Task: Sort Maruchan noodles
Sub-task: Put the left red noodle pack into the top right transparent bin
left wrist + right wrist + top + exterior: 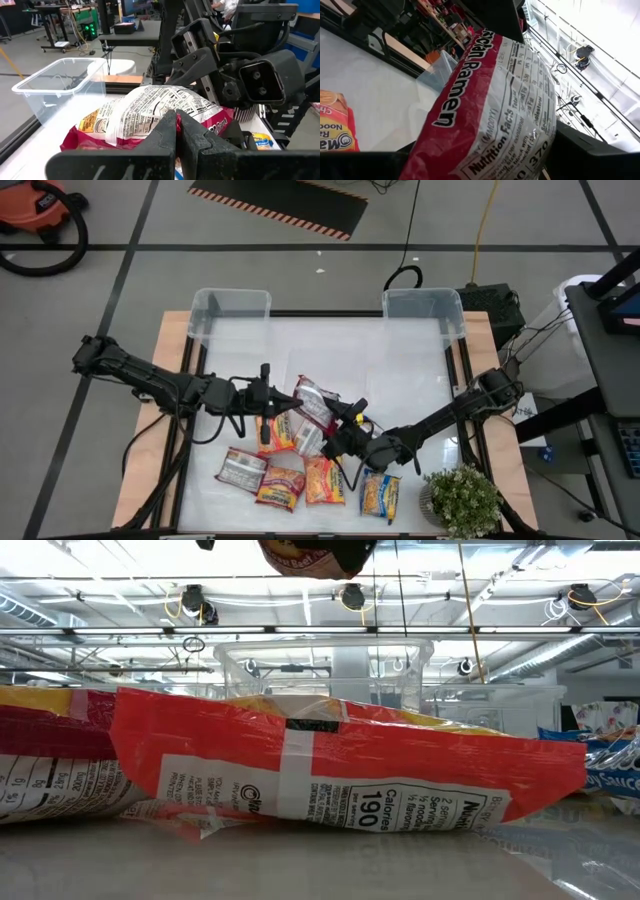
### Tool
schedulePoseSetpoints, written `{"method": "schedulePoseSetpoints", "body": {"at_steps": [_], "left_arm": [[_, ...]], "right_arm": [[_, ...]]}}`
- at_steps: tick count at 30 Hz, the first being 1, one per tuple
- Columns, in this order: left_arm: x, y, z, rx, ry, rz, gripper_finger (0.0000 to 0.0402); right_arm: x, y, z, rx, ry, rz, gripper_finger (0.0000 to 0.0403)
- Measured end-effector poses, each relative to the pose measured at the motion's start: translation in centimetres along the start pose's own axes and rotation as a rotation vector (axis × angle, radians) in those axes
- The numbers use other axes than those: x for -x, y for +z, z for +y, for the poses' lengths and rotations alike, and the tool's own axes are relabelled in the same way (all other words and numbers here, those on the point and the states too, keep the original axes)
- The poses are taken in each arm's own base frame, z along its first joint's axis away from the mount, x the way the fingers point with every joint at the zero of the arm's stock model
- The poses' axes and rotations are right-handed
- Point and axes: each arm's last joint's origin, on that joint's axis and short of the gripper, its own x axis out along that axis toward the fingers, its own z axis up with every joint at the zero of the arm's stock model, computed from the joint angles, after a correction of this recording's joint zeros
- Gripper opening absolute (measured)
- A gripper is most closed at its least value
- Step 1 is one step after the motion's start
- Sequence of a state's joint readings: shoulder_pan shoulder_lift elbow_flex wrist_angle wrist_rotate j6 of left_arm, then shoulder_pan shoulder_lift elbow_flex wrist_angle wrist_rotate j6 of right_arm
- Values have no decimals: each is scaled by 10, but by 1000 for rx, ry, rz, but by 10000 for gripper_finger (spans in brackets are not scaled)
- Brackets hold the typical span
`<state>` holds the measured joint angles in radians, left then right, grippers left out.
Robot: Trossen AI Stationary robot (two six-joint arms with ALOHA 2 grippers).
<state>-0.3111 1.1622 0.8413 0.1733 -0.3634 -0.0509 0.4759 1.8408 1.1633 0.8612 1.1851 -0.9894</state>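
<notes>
A red-pink and silver Maruchan packet hangs in the air above the table's middle, between my two grippers. My left gripper comes at it from the table's left and is shut at its edge. My right gripper comes from the right and is part open at its other side. Below and nearer lie several more packets: orange, silver-grey, red, orange and blue-yellow. The low view shows a red packet lying flat on the table. My left gripper pinches the packet's near lower edge between its two shut fingertips, coming about level from the table's left; the fingers themselves hide the exact spot. My right gripper has the packet's opposite end between its part-open fingers, from the table's right. The packet is lifted clear and stands tilted up out of the hold.
Two clear plastic bins stand at the far edge, one left and one right. A potted plant sits at the near right corner. Bare white table shows between the bins and the packets.
</notes>
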Motion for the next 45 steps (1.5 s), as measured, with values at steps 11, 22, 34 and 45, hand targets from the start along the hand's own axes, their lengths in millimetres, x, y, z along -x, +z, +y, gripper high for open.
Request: {"method": "schedulePoseSetpoints", "body": {"at_steps": [11,22,34,45], "left_arm": [[0,-1,0,-34,2,10,6],[0,-2,0,-43,2,18,6],[2,-2,-1,-101,1,21,98],[47,14,10,-53,16,28,167]], "right_arm": [[0,0,1,-30,5,-5,215],[0,0,3,-94,40,-33,191],[0,0,5,-95,58,-45,184],[4,-1,-9,-35,0,56,183]]}}
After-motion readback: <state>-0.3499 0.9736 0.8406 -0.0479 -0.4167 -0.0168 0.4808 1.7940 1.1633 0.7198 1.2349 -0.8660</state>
